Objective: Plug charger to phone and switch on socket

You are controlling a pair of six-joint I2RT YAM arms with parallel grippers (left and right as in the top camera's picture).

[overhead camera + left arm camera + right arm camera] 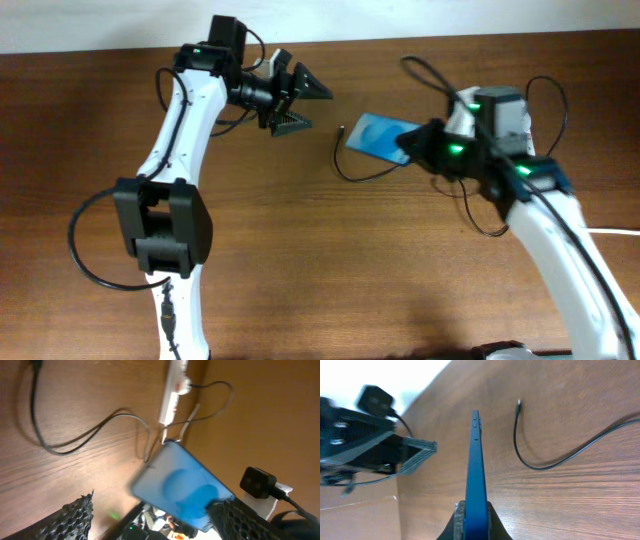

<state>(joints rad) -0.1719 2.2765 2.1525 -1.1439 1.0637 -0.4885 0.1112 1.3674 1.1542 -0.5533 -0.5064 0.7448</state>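
My right gripper [476, 521] is shut on the phone [476, 460], holding it on edge above the table; its blue screen shows in the overhead view [372, 134] and the left wrist view [177, 485]. My left gripper [296, 100] is open and empty, left of the phone, its fingers [157, 525] pointing at it. The charger [345, 172], a thin black cable, curls on the table below the phone, with its plug tip [519, 403] free. It also shows in the left wrist view [75, 445]. The white socket [174, 390] lies beyond the phone, mostly hidden under my right arm in the overhead view.
A thick white cord [612, 232] runs off the right edge. Black robot cables loop around the left arm base [95, 270] and by the right wrist [485, 225]. The far table edge meets a white wall [400, 15].
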